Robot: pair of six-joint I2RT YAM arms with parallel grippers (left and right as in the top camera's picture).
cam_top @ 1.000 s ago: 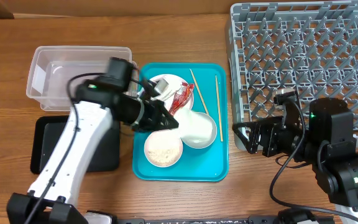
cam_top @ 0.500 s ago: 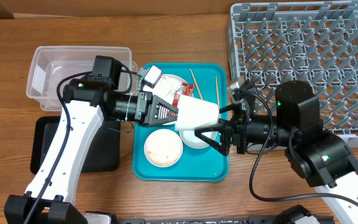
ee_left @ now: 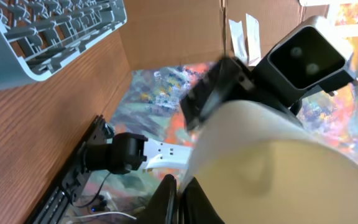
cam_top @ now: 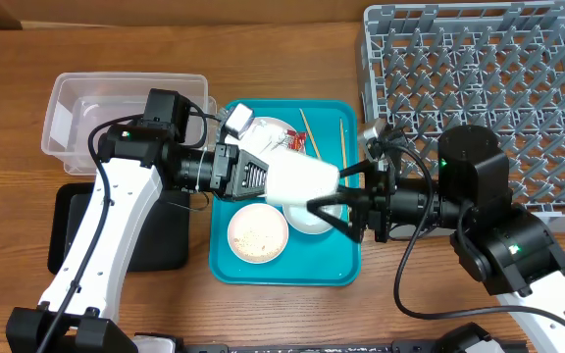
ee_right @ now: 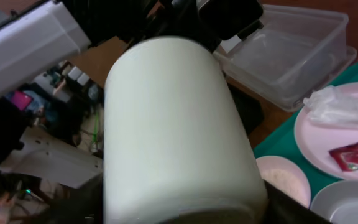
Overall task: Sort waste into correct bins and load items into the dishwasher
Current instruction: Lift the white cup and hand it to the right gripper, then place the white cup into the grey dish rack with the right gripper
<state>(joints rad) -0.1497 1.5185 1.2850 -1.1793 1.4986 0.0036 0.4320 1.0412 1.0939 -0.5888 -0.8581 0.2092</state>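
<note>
My left gripper is shut on the rim of the small white cup and holds it on its side above the teal tray. The pinch on the rim shows in the left wrist view, where the cup fills the right side. My right gripper is open, its fingers either side of the cup's far end; the cup fills its view. On the tray lie the plate with the red wrapper and napkin, a dish of rice, the white bowl and the chopsticks.
The clear tub stands at the back left, with the black tray in front of it under my left arm. The grey dish rack fills the back right. Bare wooden table lies in front of the teal tray.
My left gripper lifted the cup off the tray and turned it towards the right. My right arm swung in from the rack side and now has its fingers around the cup's end.
</note>
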